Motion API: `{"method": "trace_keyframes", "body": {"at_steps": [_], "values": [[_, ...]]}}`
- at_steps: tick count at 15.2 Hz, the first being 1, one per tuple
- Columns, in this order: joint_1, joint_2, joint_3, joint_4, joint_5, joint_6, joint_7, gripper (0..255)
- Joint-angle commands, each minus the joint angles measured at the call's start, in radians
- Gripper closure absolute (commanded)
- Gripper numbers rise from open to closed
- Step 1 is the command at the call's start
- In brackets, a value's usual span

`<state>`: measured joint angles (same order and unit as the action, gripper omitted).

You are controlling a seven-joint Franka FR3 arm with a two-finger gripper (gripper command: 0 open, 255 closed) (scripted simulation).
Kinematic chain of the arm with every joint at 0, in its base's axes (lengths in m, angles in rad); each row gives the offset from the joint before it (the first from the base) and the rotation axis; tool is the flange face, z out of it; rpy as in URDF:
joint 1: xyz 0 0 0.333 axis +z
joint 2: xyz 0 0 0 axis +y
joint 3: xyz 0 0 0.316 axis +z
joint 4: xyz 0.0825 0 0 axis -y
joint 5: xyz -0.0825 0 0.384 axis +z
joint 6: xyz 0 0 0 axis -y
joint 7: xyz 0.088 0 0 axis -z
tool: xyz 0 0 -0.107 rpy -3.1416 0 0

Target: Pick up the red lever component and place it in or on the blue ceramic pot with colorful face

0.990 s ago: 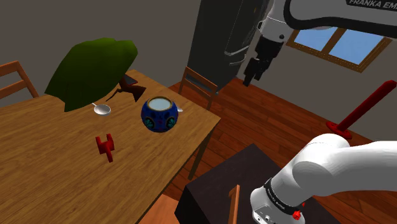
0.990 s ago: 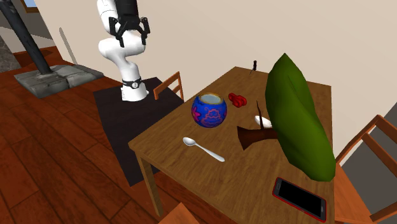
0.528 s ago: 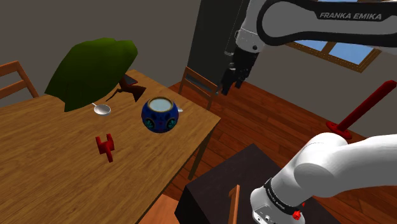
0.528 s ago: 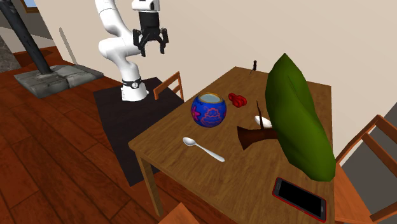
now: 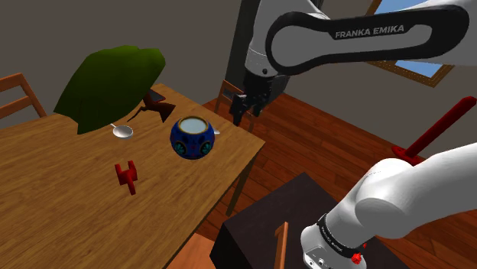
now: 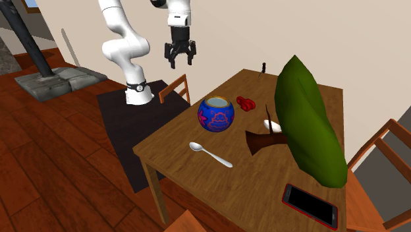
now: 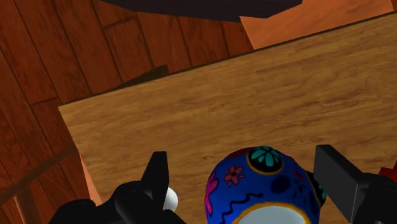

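- The tool hangs in the air with its fingers spread wide and nothing between them. In the shoulder view it sits at 2 o'clock of the blue painted pot, above the edge of the surface.
- The second exterior view puts the tool at 11 o'clock of the pot, high over a wooden chair that stands at the surface's side. There is open air between tool and pot.
- The red lever component lies on the surface at 8 o'clock of the pot in the shoulder view, well apart from the tool, with bare wood all round it. From the second exterior view it lies at 2 o'clock of the pot, near but not touching.
- The wrist view adds close detail. The tool looks down on the pot, which has painted flowers and a pale inside, and on the surface's corner with the plank floor beyond.
- The second exterior view adds a spoon at 6 o'clock of the pot, near the surface's edge, and a red-edged phone at 5 o'clock at the near corner.
- A green plant stands at 10 o'clock of the pot in the shoulder view, with a second spoon just beside its brown stem.
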<state>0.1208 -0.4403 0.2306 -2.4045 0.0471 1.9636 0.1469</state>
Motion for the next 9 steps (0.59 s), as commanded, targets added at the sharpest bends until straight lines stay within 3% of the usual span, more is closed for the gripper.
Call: {"method": "trace_keyframes", "body": {"at_steps": [1,9], "values": [[0.009,0.059,0.033,0.012,0.003,0.046,0.042,0],[0.036,0.327,0.150,0.142,-0.054,0.171,0.226,0]]}}
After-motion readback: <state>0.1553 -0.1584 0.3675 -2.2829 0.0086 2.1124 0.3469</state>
